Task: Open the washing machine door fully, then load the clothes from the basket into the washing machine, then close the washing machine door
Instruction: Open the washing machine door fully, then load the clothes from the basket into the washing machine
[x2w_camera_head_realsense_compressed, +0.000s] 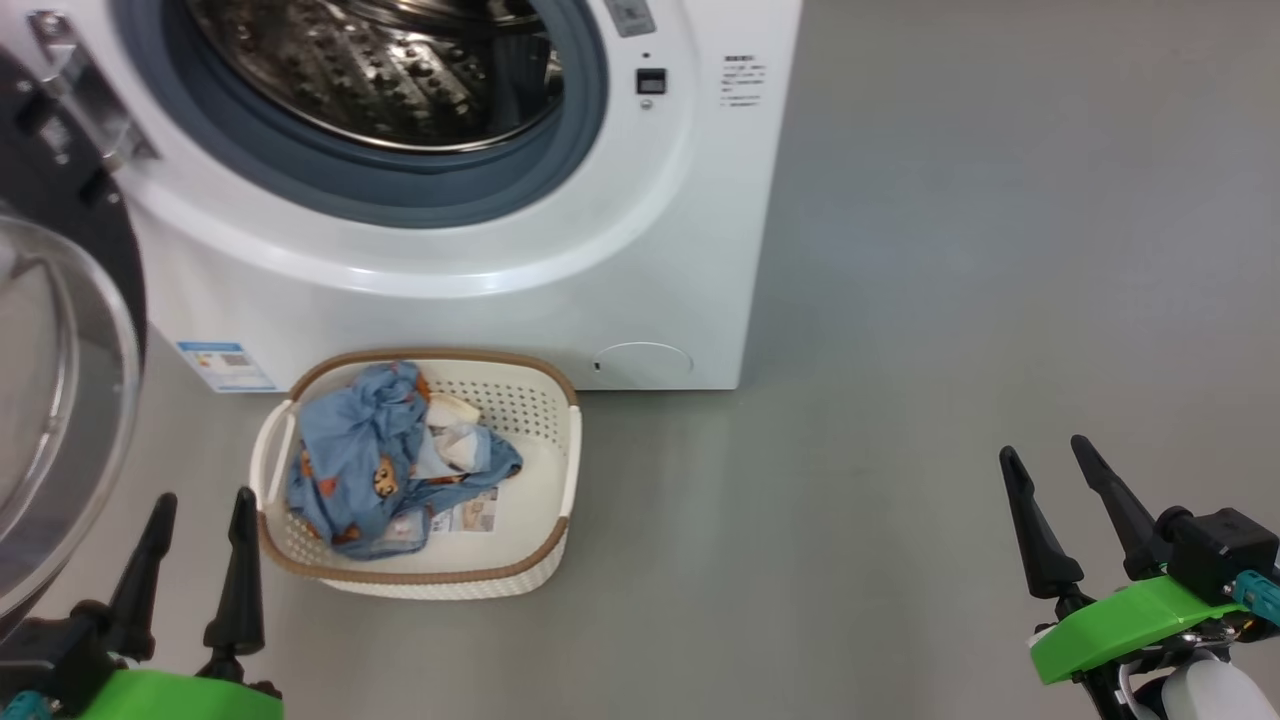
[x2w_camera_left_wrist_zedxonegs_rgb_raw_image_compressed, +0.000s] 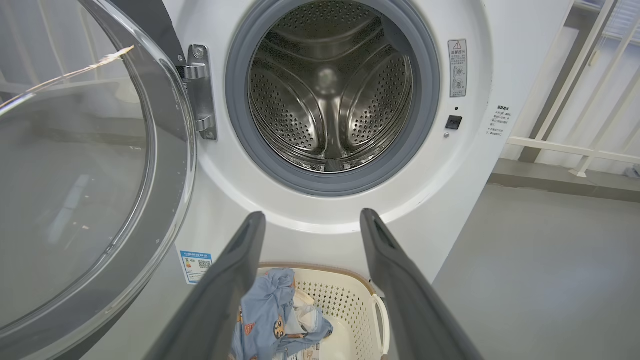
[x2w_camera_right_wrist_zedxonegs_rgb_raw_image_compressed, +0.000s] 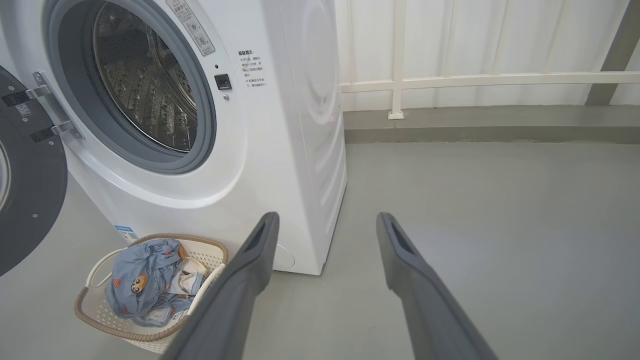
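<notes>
Door (x2w_camera_head_realsense_compressed: 50, 400) hangs swung out on its hinge (x2w_camera_head_realsense_compressed: 85, 90) at the machine's left, glass bowl facing the room, so the drum (x2w_camera_head_realsense_compressed: 380, 70) mouth is clear. Step 1 looks done or nearly; can't tell if the door is at its full stop. Drum looks empty.

Basket (x2w_camera_head_realsense_compressed: 555, 440) sits on the floor (x2w_camera_head_realsense_compressed: 900, 400) right against the washing machine (x2w_camera_head_realsense_compressed: 480, 300) front, below the opening. That's prob. so the lift from basket to drum is short & mostly straight up. Clothes (x2w_camera_head_realsense_compressed: 360, 460) are all in the basket, bunched toward its left half: blue bear print on top, a bit of cream cloth mid-pile. Paper label (x2w_camera_head_realsense_compressed: 470, 512) shows on the bare bottom beside them.

Left gripper (x2w_camera_head_realsense_compressed: 204, 498): fingers apart, nothing held, low at approx 7 o'clock in head view, tips pointing up-frame. Clothes lie at approx 1 o'clock from it, near; the basket's near-left corner is just beside its inner fingertip. In left wrist view the bundle shows btwn the two fingers at 6 o'clock, w/ the drum at 12, so I'd judge this arm is the one lined up for the grab. Door glass is close at its 9 o'clock; watch that on the lift.

Right gripper (x2w_camera_head_realsense_compressed: 1042, 447): fingers apart too, empty, at approx 4 o'clock in head view, well apart from the basket, which lies at its 9 o'clock. Likely parked clear of the work.
</notes>
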